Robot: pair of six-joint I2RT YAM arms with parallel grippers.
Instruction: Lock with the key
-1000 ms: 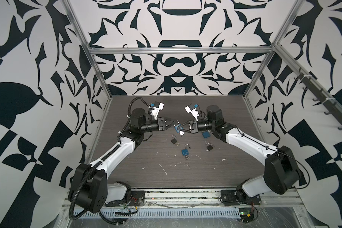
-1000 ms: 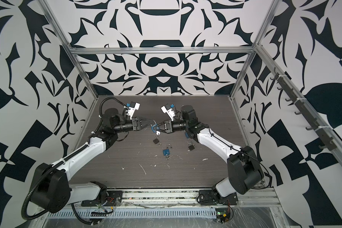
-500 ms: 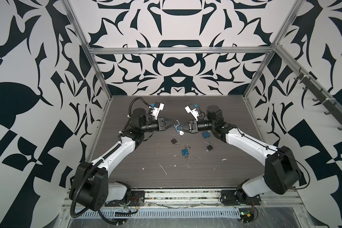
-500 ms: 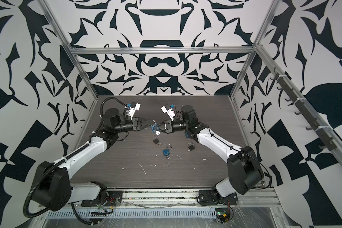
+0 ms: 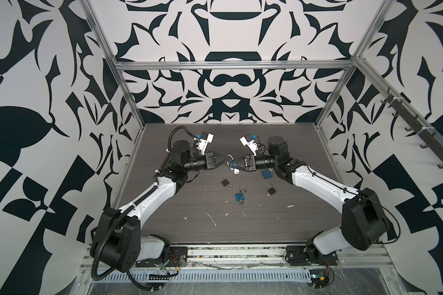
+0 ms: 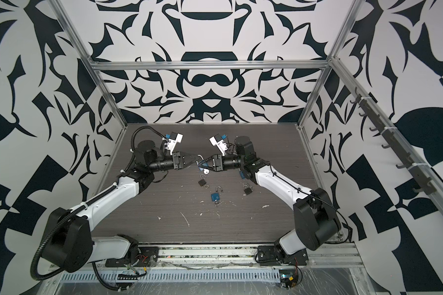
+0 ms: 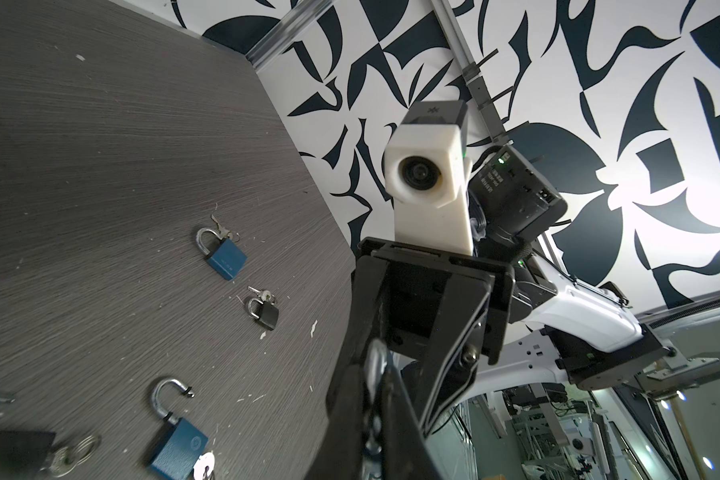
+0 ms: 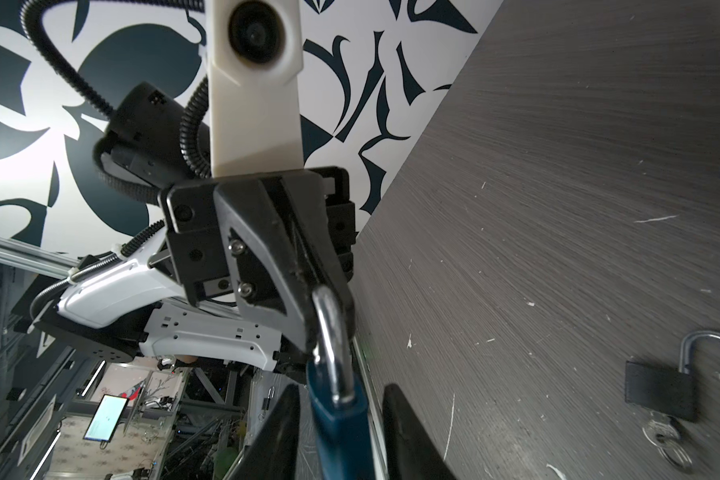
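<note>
Meeting in mid-air over the table (image 5: pixel 292 229), the two arms share one blue padlock (image 5: pixel 231 167) in both top views. The left gripper (image 5: pixel 226 163) is clamped on the top of its shackle (image 5: pixel 230 161), which I take as a way to let the body hang free and steady, while the right gripper (image 5: pixel 234 166) faces the body from the opposite side. A small pale piece (image 5: pixel 237 172) dangles under the lock, probably the key or its tag, though it is too small to be sure. Four other padlocks (image 5: pixel 240 196) lie on the table below, well apart from the held one. In the left wrist view, the left gripper's fingers (image 7: pixel 346 399) pinch a bright curve of the shackle, and the right gripper's jaws behind stand partly apart. The right wrist view makes the reason plainer: the right gripper's dark fingers (image 8: pixel 281 432) flank the lock's body with a gap on each side, touching neither face. The weight therefore appears to rest on the left gripper alone, which would suit a fresh grasp or a reach for the key. The lock has a deep blue, smooth, slab-sided body and a polished steel shackle. Whether that shackle is seated cannot be told.
</note>
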